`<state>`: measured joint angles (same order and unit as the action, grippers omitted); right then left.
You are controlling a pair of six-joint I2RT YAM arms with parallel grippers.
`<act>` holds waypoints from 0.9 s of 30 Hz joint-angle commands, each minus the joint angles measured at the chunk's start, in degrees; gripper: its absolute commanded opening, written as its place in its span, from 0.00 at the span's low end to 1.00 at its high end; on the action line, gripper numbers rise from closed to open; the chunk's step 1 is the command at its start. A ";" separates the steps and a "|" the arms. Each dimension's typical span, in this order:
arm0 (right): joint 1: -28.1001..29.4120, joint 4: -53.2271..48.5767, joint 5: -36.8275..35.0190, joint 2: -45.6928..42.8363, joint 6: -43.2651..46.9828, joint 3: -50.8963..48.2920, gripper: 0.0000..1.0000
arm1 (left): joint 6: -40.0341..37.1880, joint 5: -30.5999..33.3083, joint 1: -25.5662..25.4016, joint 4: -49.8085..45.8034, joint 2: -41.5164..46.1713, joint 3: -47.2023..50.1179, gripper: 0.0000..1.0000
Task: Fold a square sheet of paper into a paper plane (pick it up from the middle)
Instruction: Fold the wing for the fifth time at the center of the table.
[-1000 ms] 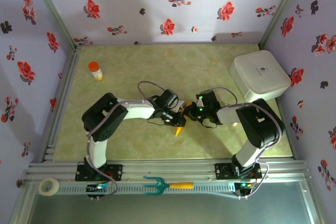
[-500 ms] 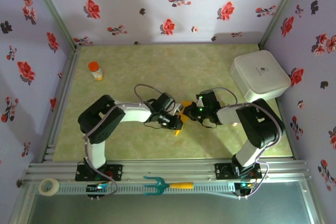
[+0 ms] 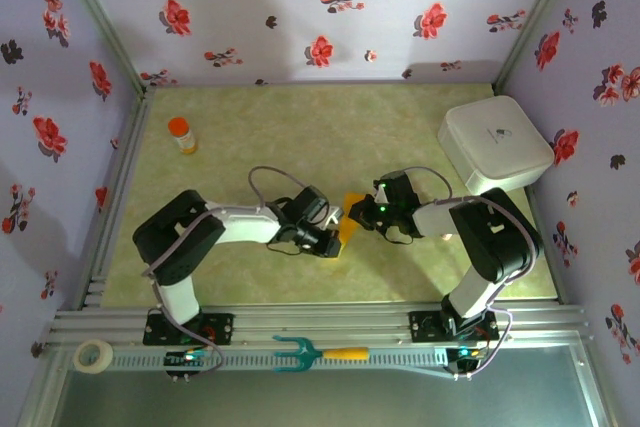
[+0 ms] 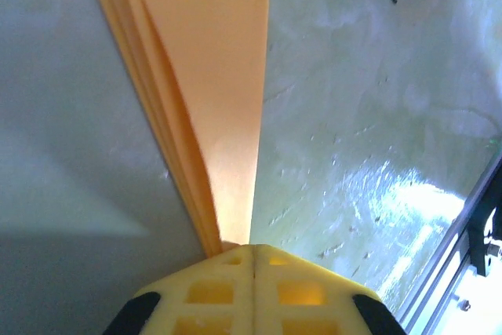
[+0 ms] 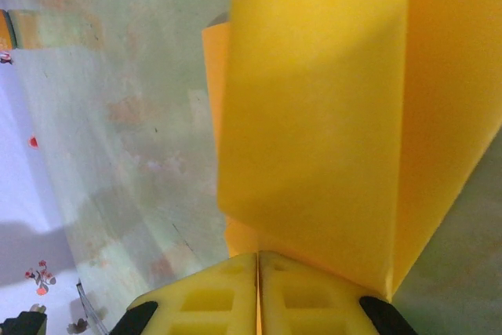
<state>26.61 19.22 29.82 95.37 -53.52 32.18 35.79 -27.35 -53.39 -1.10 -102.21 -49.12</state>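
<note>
Paper sheet (image 3: pixel 347 219): orange-yellow, plain, folded into several stacked layers with long straight creases, the layers narrowing toward one end, pinched in the closed right gripper, with the closed left gripper (image 4: pixel 252 258) pressing on the narrow end.

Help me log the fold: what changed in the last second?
The left tool drew back toward the near edge, its elbow swinging left, exposing more of the folded paper. Both tools stay shut; the right tool, bottle and white box kept their places.
</note>
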 commanded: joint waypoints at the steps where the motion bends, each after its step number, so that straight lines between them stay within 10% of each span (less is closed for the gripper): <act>1: -0.24 -6.30 -6.18 2.30 1.75 -1.10 0.11 | -0.20 0.50 -1.15 -7.17 1.17 3.43 0.02; 14: -0.16 -3.19 -5.20 2.52 -1.02 -1.64 0.11 | 1.39 -0.42 1.51 3.77 11.25 4.93 0.00; 27: -0.16 -2.62 -4.93 2.67 -1.68 -1.96 0.11 | 2.81 -4.88 4.26 4.71 -3.86 -8.78 0.01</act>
<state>26.61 19.62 29.82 95.39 -54.65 32.16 37.82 -29.76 -49.21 4.05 -103.74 -55.90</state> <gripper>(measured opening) 0.114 0.060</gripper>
